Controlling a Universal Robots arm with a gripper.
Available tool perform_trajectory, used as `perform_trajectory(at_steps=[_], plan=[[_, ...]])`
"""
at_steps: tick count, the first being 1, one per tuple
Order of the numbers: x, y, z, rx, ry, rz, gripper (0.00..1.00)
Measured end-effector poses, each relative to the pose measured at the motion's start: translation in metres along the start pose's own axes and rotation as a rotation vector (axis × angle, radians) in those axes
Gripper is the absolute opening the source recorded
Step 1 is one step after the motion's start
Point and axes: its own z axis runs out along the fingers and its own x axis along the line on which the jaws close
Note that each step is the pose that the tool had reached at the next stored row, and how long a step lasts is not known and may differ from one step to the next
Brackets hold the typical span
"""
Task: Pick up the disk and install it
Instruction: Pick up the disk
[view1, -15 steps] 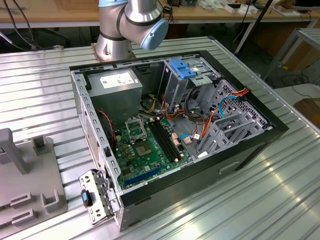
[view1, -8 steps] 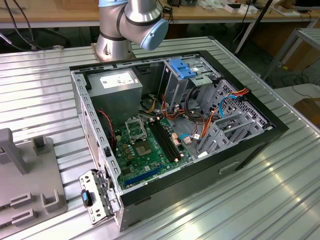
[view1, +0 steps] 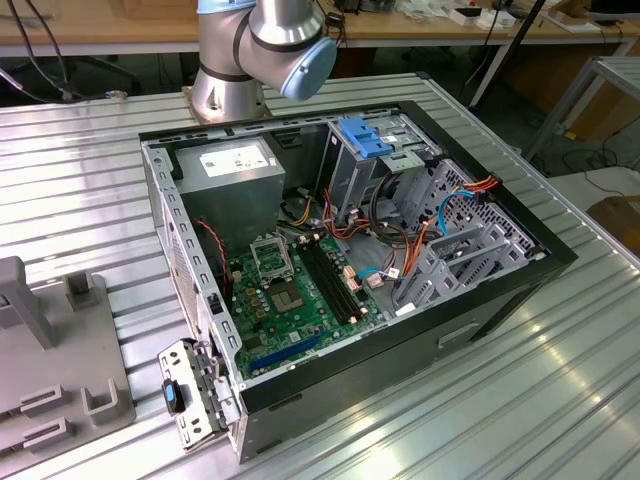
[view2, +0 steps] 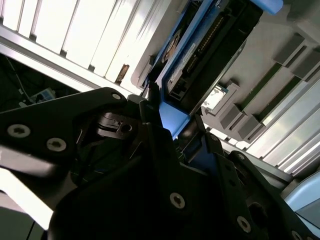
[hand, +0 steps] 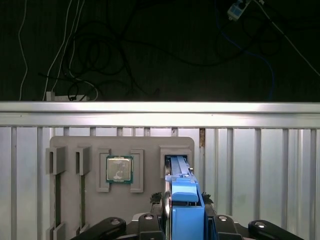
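While the disk (hand: 181, 184) is clamped by the gripper (hand: 184, 201) in the fixture plate's (hand: 150, 142) end slot, a chip (hand: 119, 169) is seated alongside; slatted table (hand: 260, 165) is seen beyond that edge.

Blue-framed disk (hand: 183, 197) on edge in grey tray (hand: 150, 150) slot, beside chip (hand: 119, 169)

Robotics lab or electronics workshop. Ribbed aluminium table (view1: 560, 400) carries opened computer case (view1: 500, 290), motherboard (view1: 290, 290) exposed. Robot arm base (view1: 225, 95) mounted at table's back edge. Slotted grey fixture plate (hand: 75, 145). Wooden workbenches (view1: 100, 30) behind. Loose cables (hand: 90, 55) over dark floor.
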Motion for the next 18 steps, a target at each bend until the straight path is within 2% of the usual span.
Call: perform_trajectory(at_steps=[4, 6, 18], plan=[[0.0000, 0.0000, 0.0001, 0.0001, 0.0000, 0.000, 0.41], [0.0000, 0.0000, 0.0002, 0.0001, 0.0000, 0.000, 0.37], [0.0000, 0.0000, 0.0003, 0.0001, 0.0000, 0.000, 0.36]])
